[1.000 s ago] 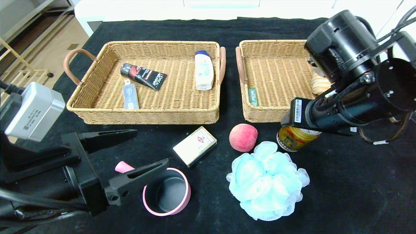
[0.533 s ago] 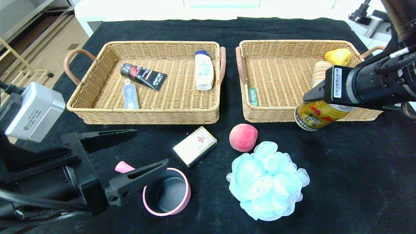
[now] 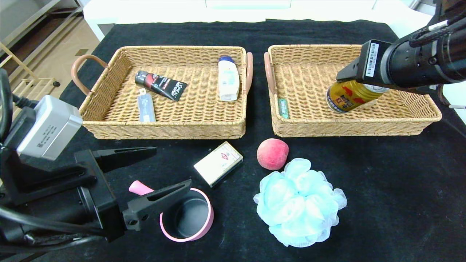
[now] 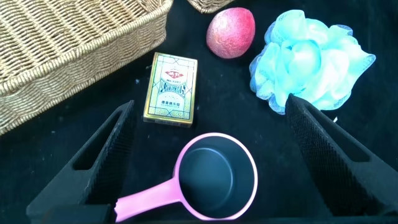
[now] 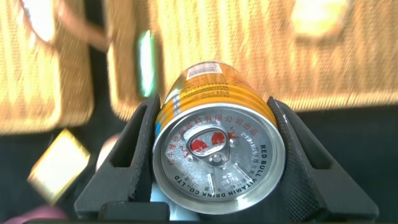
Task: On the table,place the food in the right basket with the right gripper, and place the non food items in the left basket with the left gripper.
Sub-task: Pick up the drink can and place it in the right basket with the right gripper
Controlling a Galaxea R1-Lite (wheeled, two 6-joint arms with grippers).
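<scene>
The step in hand was the delivery of a food item: the right end effector [image 5: 214, 155] was clamped on the gold drink can [image 3: 347, 96], one finger on each side of its body, and held it tilted in the air above the right basket [image 3: 349, 127], over the middle of the tray rather than its rim. Nothing showed the can resting on the wicker yet, so the next move seemed to call for lowering it to the basket floor, clear of the small green packet [image 3: 283, 108] near the inner wall, and then spreading the fingers to release it. The peach [image 3: 272, 154] lay on the table [image 3: 393, 189] just in front of the baskets, touching or nearly touching the blue bath pouf [image 3: 299, 202], and looked the likely next food item. The left end effector [image 4: 208, 155] hung wide open and empty above the pink saucepan [image 3: 187, 214], with the card box [image 3: 218, 163] nearby, both yet to go to the left basket [image 3: 164, 129].
</scene>
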